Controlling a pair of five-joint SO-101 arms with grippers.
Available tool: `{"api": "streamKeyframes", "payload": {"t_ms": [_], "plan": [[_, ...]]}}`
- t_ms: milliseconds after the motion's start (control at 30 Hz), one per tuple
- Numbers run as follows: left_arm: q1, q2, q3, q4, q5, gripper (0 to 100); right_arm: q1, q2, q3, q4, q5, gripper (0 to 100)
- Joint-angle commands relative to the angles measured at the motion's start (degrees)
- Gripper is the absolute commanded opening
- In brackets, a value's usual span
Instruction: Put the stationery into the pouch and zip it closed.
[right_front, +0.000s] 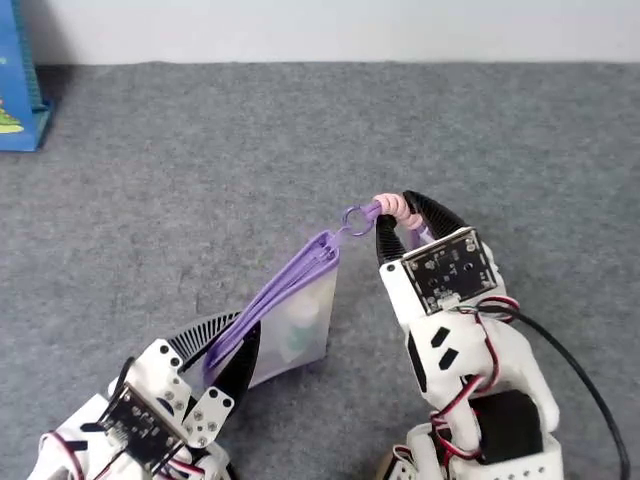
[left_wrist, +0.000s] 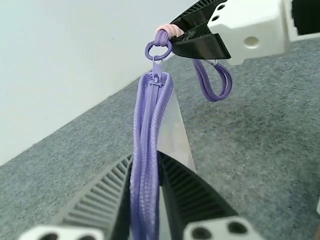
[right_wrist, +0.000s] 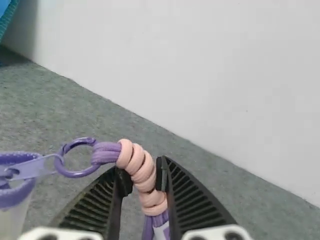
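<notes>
Looking down from above, we see the pouch (right_front: 300, 325) held up above the grey carpet (right_front: 200, 150), with its purple zip (right_front: 285, 285) along the top. At one end of the pouch the left gripper (right_front: 240, 335) is clamped on the zip, one black finger on each side. At the pouch's other end a ring (right_front: 353, 220) hangs off the zip. Just past it, the right gripper (right_front: 397, 218) is closed on a pink cord (right_front: 388, 206). Pale shapes show through the pouch's clear side, but we cannot tell what they are. A blue box (right_front: 18, 85) sits well apart from the pouch, by the wall (right_front: 320, 25).

From the left wrist, the zip (left_wrist: 147, 150) runs out from between the left gripper's (left_wrist: 146, 167) squeezed fingers, its two sides lying together. The ring (left_wrist: 158, 50) sits at the pouch's (left_wrist: 176, 135) far end. There the right gripper (left_wrist: 197, 32) pinches the pink cord (left_wrist: 167, 31), and a purple loop (left_wrist: 215, 82) dangles beside it.

From the right wrist, the right gripper (right_wrist: 141, 175) grips the pink cord (right_wrist: 140, 167) firmly. The ring (right_wrist: 75, 157) links that cord to the pouch (right_wrist: 12, 215).
</notes>
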Motion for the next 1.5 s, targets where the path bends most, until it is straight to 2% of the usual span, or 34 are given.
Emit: {"api": "streamKeyframes", "payload": {"t_ms": [0,233,367,500,633,733,833,1000,1167,1333,1400,1467], "plan": [[-0.26,-0.7,-0.13,1.14,0.09,1,5.14,-1.1,-0.7,-2.42,0.62,0.7],[-0.44,-0.7,0.04,0.79,-0.88,2,2.59,-1.1,-0.53,-1.36,0.18,0.7],[-7.21,-0.7,0.13,0.18,-1.58,16,-1.98,-1.1,-0.7,3.82,0.18,2.4],[-17.93,-0.7,0.31,-1.67,-1.41,29,-5.14,-1.19,-1.14,8.84,-3.34,16.7],[-25.85,-0.7,1.71,-7.47,0.79,30,-7.69,-1.19,-4.57,14.2,-8.97,31.8],[-29.01,-0.7,3.91,-10.9,0.79,30,-11.47,-1.19,-7.65,18.86,-11.08,37.4],[-30.95,-0.7,4.62,-11.87,1.49,30,-15.6,-1.19,-9.93,22.46,-12.22,37.7],[-34.37,-0.7,4.7,-14.51,7.21,30,-20.09,-1.19,-12.48,25.36,-13.63,37.7],[-38.59,-0.7,4.53,-15.56,10.73,30,-20.09,-1.19,-12.48,27.21,-13.54,37.6],[-38.95,-0.7,4.79,-15.12,15.3,29,-20.09,-1.19,-12.13,31.43,-13.71,36.9],[-38.95,-0.7,4.79,-14.42,16.44,25,-20.09,-1.19,-12.13,33.01,-14.59,32.1],[-38.95,-0.7,4.7,-13.19,16.62,17,-20.0,-1.19,-12.13,34.24,-16.53,23.2]]}}
